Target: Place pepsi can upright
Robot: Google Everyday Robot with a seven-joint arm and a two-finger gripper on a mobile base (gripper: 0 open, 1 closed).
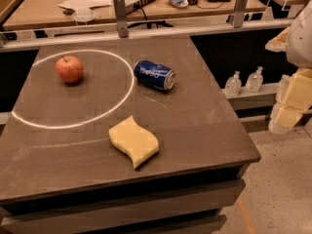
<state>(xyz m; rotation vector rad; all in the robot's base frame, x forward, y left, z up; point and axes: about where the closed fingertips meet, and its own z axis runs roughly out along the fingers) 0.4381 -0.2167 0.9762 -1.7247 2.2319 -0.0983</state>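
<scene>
The pepsi can (154, 75) lies on its side on the desk (204, 126), not upright. It is a small dark blue cylinder with white lettering along its wall and silver metal at its ends. Its long axis runs slantwise. One end points back and to the left, and the other, with its silver face showing, points forward and to the right. It rests in the rear half of the desk top, just outside the right-hand arc of the white ring (85, 50) marked on the surface. The gripper (292, 99) hangs at the far right edge of the view, off the desk's side, well apart from the can.
</scene>
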